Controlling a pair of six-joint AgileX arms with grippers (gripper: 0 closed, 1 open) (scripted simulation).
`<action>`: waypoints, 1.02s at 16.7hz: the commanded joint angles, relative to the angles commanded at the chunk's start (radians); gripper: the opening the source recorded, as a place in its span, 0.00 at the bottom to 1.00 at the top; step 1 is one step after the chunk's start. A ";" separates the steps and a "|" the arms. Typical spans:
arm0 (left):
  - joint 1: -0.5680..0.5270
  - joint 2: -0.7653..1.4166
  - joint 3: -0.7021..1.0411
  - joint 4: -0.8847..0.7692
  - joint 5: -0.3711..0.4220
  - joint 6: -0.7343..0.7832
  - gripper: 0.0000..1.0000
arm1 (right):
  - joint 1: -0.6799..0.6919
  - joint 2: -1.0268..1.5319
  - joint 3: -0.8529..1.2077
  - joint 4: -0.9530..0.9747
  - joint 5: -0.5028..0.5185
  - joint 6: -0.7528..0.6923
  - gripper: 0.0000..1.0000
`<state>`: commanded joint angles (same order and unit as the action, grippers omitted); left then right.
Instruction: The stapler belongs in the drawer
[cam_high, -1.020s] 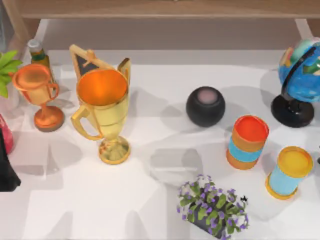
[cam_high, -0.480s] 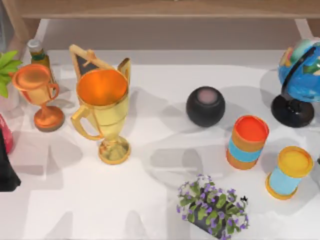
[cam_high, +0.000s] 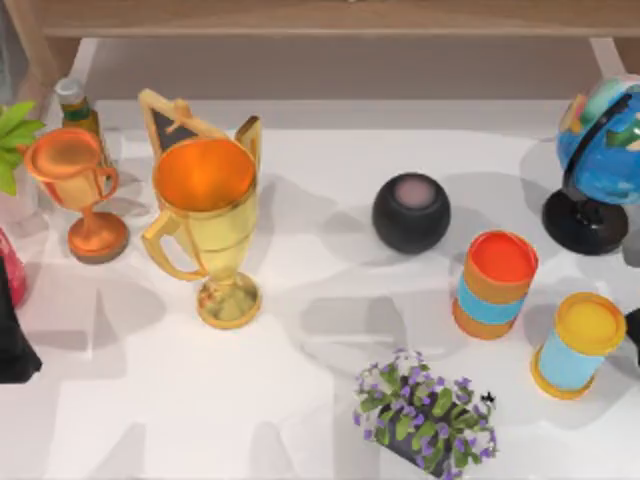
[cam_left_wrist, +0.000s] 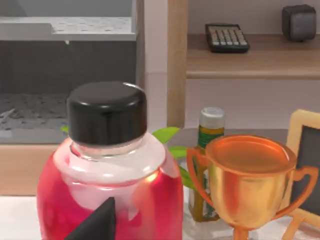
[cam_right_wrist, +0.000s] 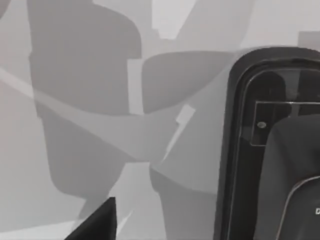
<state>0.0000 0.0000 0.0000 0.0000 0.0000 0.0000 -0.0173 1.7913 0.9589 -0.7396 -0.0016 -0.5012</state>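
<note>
Glossy gold trophy (cam_high: 205, 230), matte sphere (cam_high: 411, 212)

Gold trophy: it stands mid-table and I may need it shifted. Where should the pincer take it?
Take the gold trophy by its thin stem, just above the foot, coming in level from the top view's lower side. It stands upright; the bowl looks too wide, and handles flank it.

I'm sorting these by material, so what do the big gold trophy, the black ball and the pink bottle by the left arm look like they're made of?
Big gold trophy: looks like polished metal or metallic-coated plastic, given its bright gold sheen and highlights.
Black ball: matte, possibly fabric or soft plastic, with no sharp reflections; hard to tell.
Pink bottle: clear glass or plastic holding pink liquid, see-through at the neck, with a glossy black cap.
</note>
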 joint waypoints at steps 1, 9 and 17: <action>0.000 0.000 0.000 0.000 0.000 0.000 1.00 | 0.000 0.000 0.000 0.000 0.000 0.000 0.85; 0.000 0.000 0.000 0.000 0.000 0.000 1.00 | 0.000 0.000 0.000 0.000 0.000 0.000 0.25; 0.000 0.000 0.000 0.000 0.000 0.000 1.00 | 0.000 0.000 0.000 0.000 0.000 0.000 0.00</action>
<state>0.0000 0.0000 0.0000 0.0000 0.0000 0.0000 -0.0173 1.7913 0.9589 -0.7396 -0.0016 -0.5012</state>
